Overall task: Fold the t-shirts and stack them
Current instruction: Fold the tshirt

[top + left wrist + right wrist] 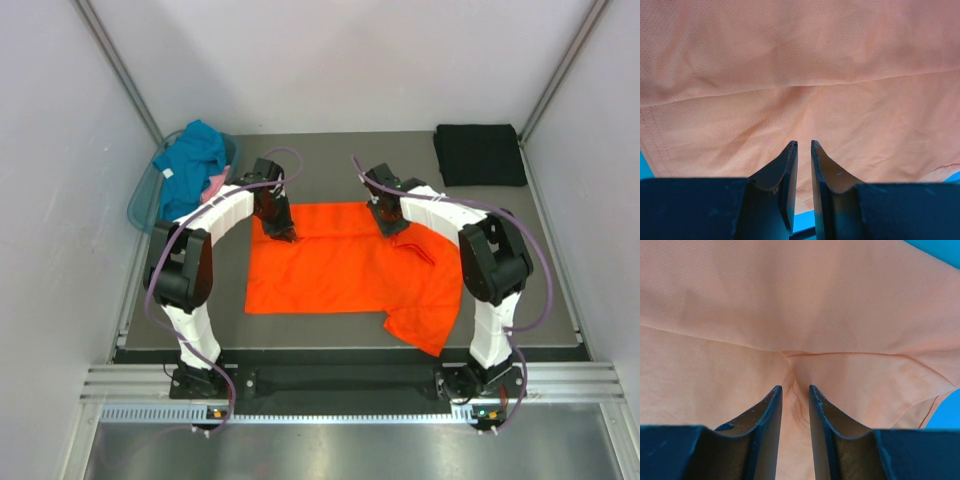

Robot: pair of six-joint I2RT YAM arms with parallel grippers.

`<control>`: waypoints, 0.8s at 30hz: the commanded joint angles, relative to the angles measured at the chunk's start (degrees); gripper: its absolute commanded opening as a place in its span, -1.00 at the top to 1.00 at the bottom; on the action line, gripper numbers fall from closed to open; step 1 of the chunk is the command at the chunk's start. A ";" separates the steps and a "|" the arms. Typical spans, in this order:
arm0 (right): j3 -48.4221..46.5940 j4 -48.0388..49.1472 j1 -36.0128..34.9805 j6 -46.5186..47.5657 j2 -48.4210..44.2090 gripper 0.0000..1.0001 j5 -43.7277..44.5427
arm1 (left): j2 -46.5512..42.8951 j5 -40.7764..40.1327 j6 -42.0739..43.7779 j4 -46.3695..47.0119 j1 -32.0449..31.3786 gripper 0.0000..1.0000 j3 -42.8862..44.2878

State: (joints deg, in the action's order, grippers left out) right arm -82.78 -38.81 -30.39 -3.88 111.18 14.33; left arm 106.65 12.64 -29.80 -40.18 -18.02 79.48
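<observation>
The bright orange t-shirt (340,270) lies spread flat in the middle of the table, with one sleeve bunched at its near right corner. My left gripper (281,232) is at the shirt's far left edge, and my right gripper (390,225) is at its far edge further right. In the left wrist view the left gripper (804,143) is slightly open over the orange cloth (800,65). In the right wrist view the right gripper (795,387) is partly open over a puckered fold of the orange cloth (800,300). A black t-shirt (480,155) lies folded at the far right corner.
A translucent blue-green basket (140,200) stands at the far left and holds a teal t-shirt (195,160) and a pink one (214,185). White walls close in on both sides. The shirt's bunched sleeve (425,320) reaches close to the table's near edge.
</observation>
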 commanded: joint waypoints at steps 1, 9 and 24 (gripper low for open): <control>0.08 0.66 -1.86 1.33 -0.87 0.42 0.88 | -0.39 0.54 1.15 0.54 0.09 0.56 1.20; 1.84 1.01 -2.92 1.33 -1.58 0.38 0.97 | 0.14 1.15 0.71 0.98 0.09 0.56 1.29; 3.94 1.89 -3.01 1.59 -1.58 0.63 0.88 | 0.40 1.42 0.09 1.86 0.09 0.56 0.50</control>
State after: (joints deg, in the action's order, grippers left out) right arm -79.33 -38.37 -32.47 -2.57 111.18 15.29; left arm 106.67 13.30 -29.87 -40.07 -18.00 79.48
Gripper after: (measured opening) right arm 0.179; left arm 0.221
